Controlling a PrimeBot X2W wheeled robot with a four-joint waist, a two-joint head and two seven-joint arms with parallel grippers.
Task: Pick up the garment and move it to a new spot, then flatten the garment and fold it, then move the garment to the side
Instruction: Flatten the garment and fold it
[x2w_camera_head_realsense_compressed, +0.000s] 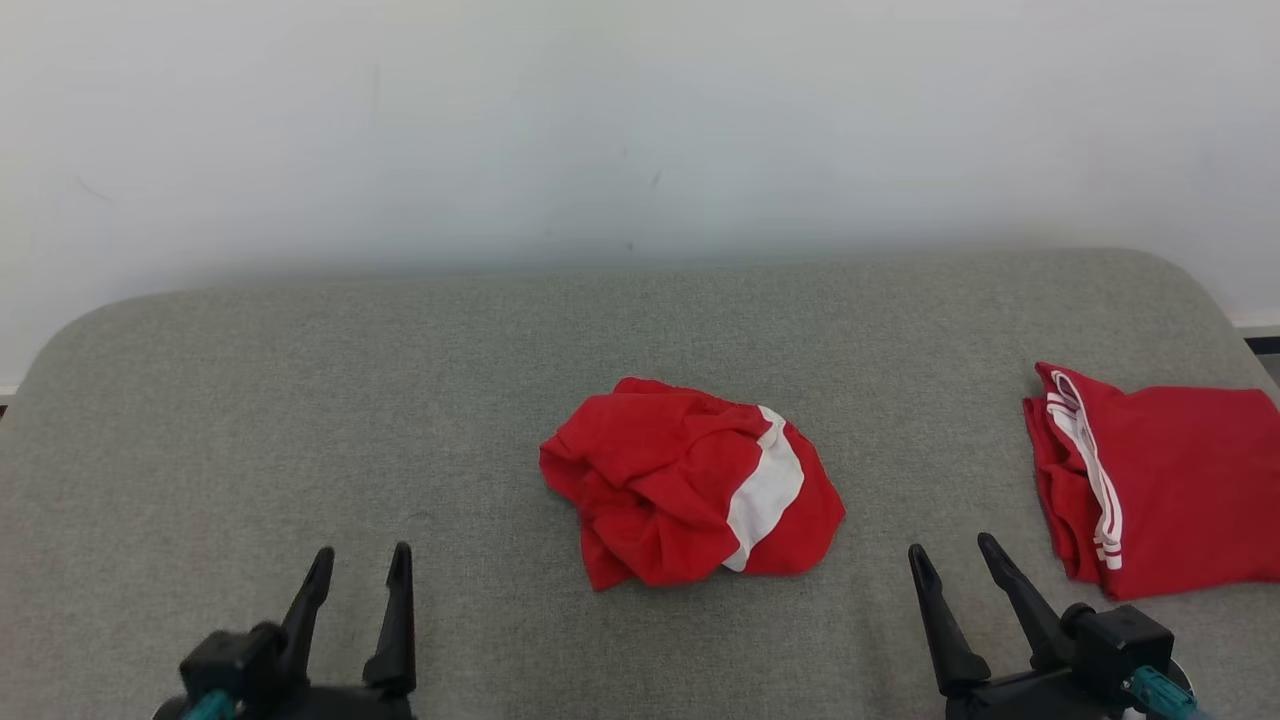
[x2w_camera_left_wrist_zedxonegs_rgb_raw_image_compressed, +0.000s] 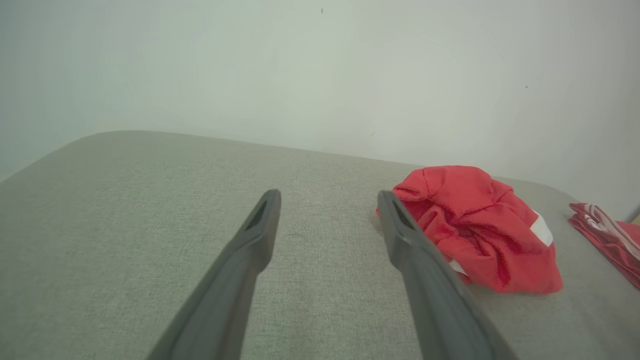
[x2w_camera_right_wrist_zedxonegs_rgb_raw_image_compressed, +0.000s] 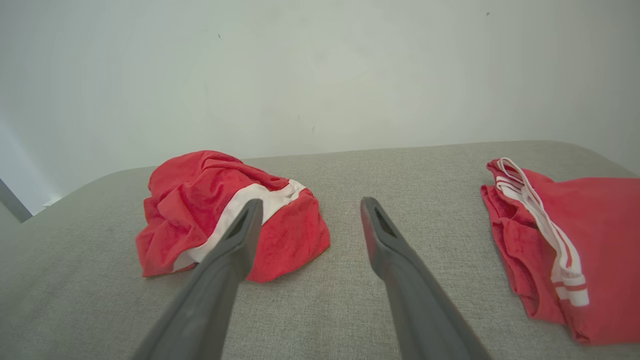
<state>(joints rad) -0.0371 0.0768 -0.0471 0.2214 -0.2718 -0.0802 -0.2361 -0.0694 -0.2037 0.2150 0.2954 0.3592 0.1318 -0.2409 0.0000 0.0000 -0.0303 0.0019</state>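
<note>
The garment is red and soft. It is all scrunched up in a lumpy heap, full of folds and creases, and it puffs up like a little hill. A wide white band runs over the heap, from about 1 o'clock down to about 5 o'clock. The rest of it is plain red. It rests in the middle of the gray counter.
</note>
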